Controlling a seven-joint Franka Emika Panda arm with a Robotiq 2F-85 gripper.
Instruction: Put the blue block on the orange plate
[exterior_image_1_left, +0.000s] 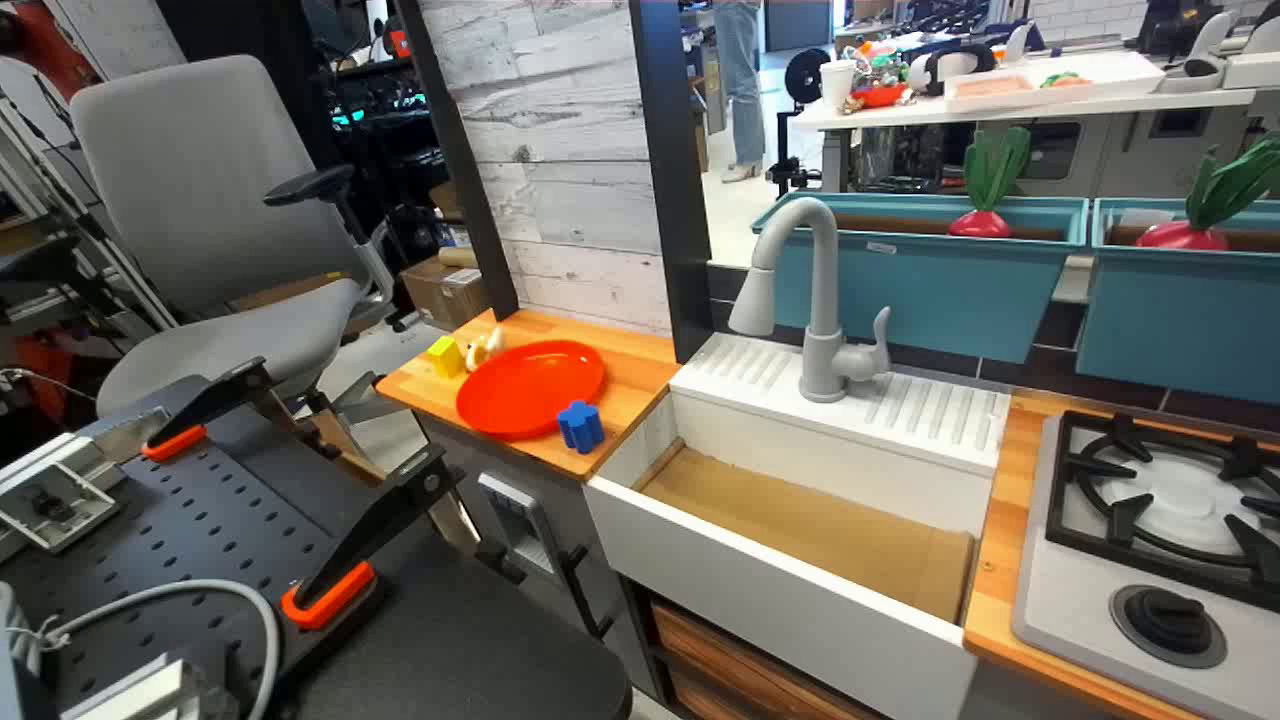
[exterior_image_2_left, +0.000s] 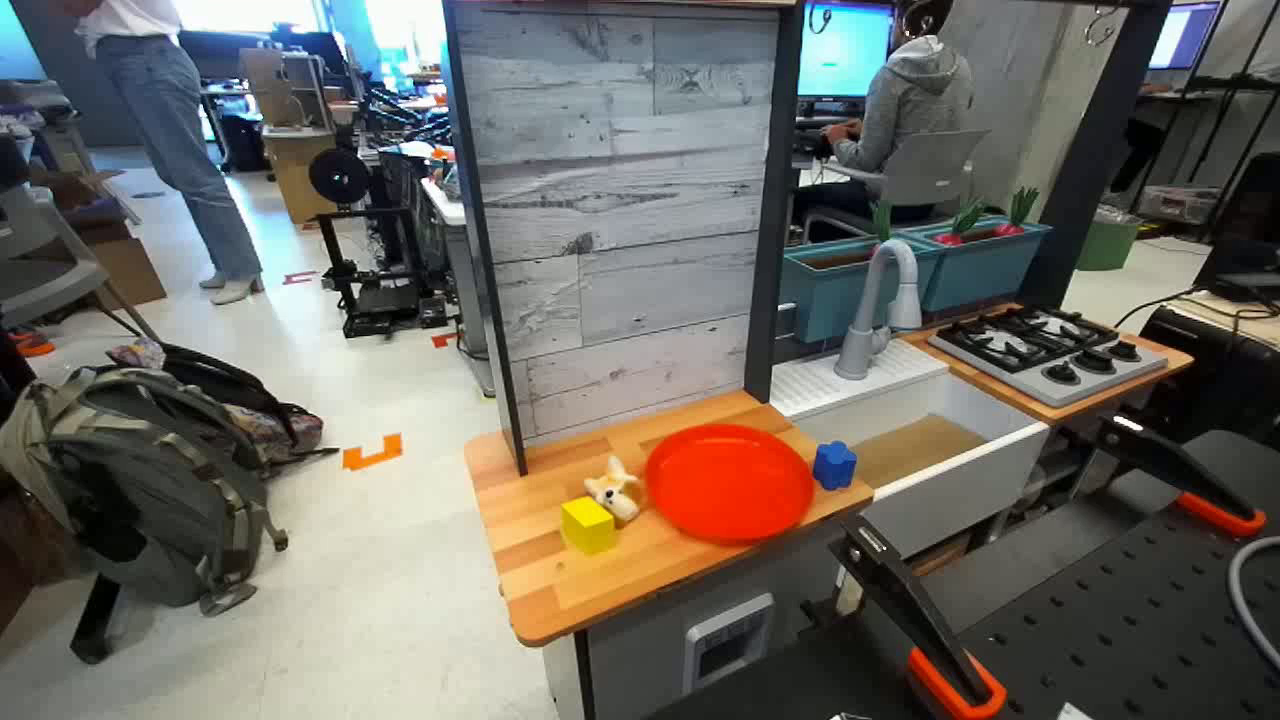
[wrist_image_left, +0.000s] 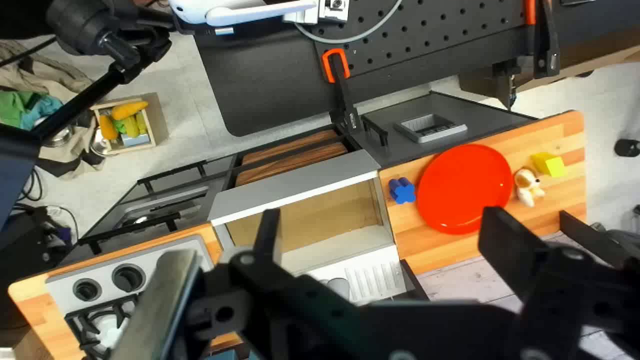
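The blue block (exterior_image_1_left: 580, 428) is small with a lobed outline and stands on the wooden countertop (exterior_image_1_left: 640, 365) near the sink-side edge. It shows in an exterior view (exterior_image_2_left: 835, 466) and in the wrist view (wrist_image_left: 402, 191) too. The orange plate (exterior_image_1_left: 530, 390) lies flat and bare right beside the block; the wrist view shows a narrow gap between them. The plate also shows in an exterior view (exterior_image_2_left: 730, 485) and in the wrist view (wrist_image_left: 465, 187). My gripper (wrist_image_left: 382, 212) is wide open with nothing between its fingers, high above the counter. Neither exterior view shows the gripper.
A yellow cube (exterior_image_2_left: 588, 525) and a small toy dog (exterior_image_2_left: 613, 490) sit on the plate's far side from the block. The sink (exterior_image_1_left: 780, 575) with a grey faucet (exterior_image_1_left: 825, 300) adjoins the counter. A grey-white wood panel (exterior_image_2_left: 630, 220) rises behind. A stove (exterior_image_1_left: 1180, 500) stands beyond the sink.
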